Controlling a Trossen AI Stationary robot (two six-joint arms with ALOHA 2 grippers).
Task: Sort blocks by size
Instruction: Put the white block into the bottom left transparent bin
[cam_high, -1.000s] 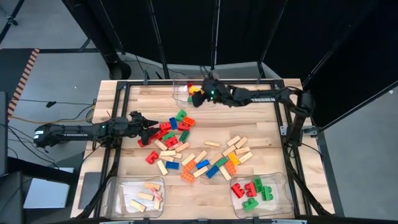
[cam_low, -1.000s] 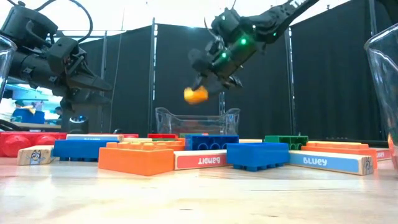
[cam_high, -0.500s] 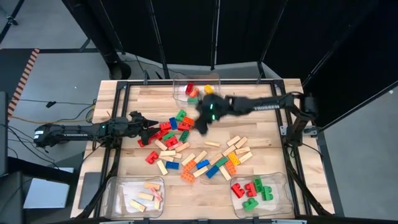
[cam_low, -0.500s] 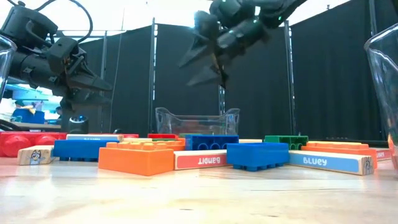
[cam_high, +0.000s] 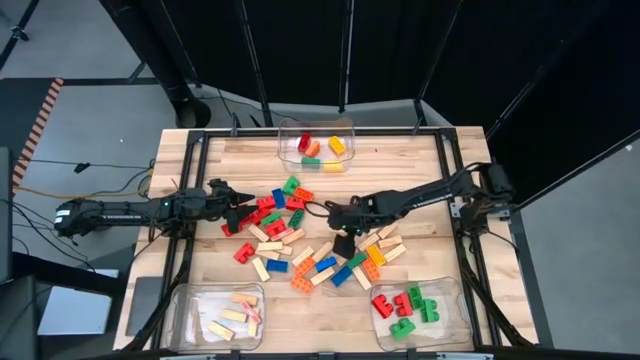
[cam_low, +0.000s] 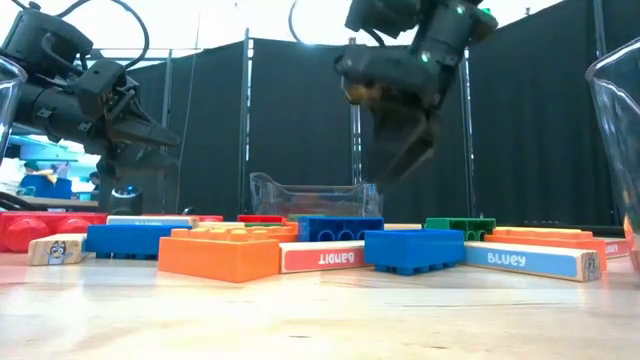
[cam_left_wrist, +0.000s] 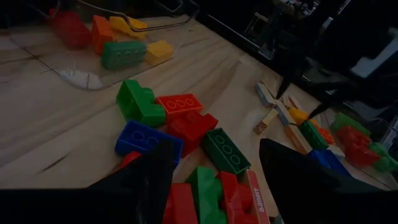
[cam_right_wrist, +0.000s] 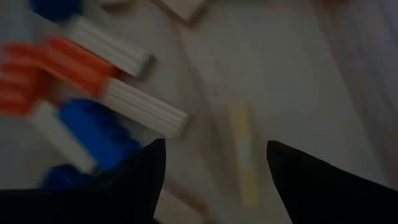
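Note:
A pile of studded plastic bricks and pale wooden bars (cam_high: 300, 235) lies mid-table. My right gripper (cam_high: 345, 243) is open and empty, pointing down over the pile's right half. In the right wrist view its fingers stand over a single wooden bar (cam_right_wrist: 244, 149), with more wooden bars (cam_right_wrist: 146, 106), an orange brick (cam_right_wrist: 68, 59) and a blue brick (cam_right_wrist: 93, 127) beside it. In the low view it (cam_low: 397, 172) hangs clear above the blocks. My left gripper (cam_high: 244, 212) is open and empty at the pile's left edge, with a green brick (cam_left_wrist: 227, 149) and red bricks (cam_left_wrist: 193, 124) ahead of its fingers.
A clear bin (cam_high: 345, 128) at the far edge holds red, green, orange and yellow bricks. A near-left bin (cam_high: 190, 300) holds wooden bars. A near-right bin (cam_high: 450, 300) holds red and green bricks. Bare wood lies between the pile and the near bins.
My right gripper has gone from over the far bin toward the near edge and down to the pile's right half. The yellow-orange brick at its fingertips a second ago has left them. My left arm has kept still.

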